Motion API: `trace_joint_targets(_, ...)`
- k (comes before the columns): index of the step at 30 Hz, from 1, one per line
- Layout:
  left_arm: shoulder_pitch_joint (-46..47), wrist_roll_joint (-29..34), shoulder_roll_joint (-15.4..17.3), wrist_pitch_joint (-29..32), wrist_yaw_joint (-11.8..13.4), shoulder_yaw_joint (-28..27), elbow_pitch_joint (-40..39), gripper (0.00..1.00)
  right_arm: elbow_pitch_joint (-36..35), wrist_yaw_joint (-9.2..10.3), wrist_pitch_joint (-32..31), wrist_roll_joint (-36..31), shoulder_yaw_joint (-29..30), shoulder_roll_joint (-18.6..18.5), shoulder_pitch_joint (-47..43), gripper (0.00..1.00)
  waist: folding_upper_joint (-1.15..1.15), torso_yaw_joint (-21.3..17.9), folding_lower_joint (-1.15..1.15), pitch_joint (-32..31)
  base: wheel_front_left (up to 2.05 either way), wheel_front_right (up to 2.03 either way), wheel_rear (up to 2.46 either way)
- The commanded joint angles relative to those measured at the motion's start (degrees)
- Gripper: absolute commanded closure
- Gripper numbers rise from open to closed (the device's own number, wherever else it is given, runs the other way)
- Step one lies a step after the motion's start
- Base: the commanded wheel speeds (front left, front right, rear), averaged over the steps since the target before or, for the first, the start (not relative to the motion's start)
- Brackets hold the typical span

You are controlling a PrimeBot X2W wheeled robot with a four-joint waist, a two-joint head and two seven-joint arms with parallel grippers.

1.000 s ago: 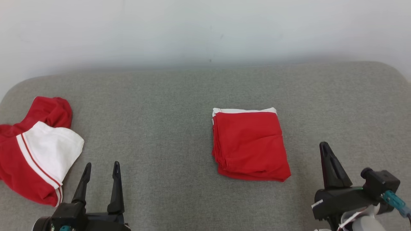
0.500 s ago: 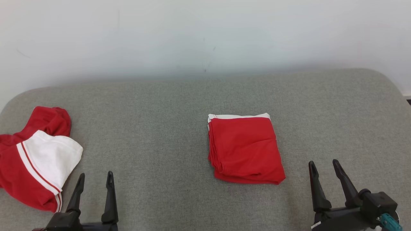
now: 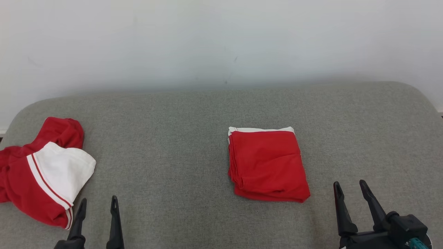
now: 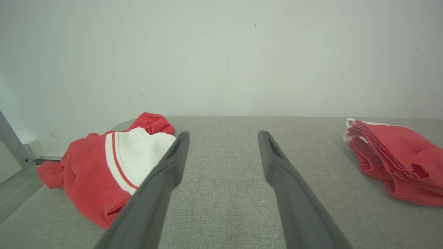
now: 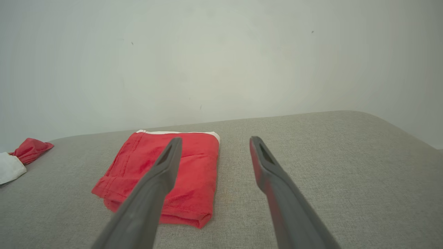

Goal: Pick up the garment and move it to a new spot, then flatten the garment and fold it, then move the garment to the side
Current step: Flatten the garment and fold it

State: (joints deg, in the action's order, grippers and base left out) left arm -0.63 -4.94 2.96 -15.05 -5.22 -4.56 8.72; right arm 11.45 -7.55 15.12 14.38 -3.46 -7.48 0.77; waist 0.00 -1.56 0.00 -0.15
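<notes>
Red folded garment (image 3: 268, 164) with white edge is lying flat while left gripper (image 3: 98, 199) and right gripper (image 3: 349, 182) are gaping, empty.

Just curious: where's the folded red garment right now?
In the head view the folded red garment lies on the grey cushion, right of centre, nearest the right gripper; the crumpled red-and-white garment lies far left.

A folded red garment (image 3: 268, 164) and a crumpled red-and-white cloth (image 3: 45, 176) lie on grey upholstery (image 3: 166, 131).
</notes>
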Motion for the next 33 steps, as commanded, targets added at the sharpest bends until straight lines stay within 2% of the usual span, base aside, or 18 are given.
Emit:
trace_joint_targets(1, -1.0, 0.7, 0.0, -0.2, 0.5, 0.2, -0.4, 0.0, -0.1, 0.14, 0.0, -0.5, 0.0, 0.2, -0.7, 0.0, 0.0, 0.1, 0.0, -0.1, 0.0, 0.0, 0.0)
trace_joint_targets(33, -1.8, 1.3, 0.5, -0.2, 0.3, 0.7, -0.7, 0.0, 2.2, 0.14, 0.0, 0.0, 0.1, 0.1, -0.6, 0.0, 0.0, 0.2, 0.0, -0.6, 0.0, 0.0, 0.0)
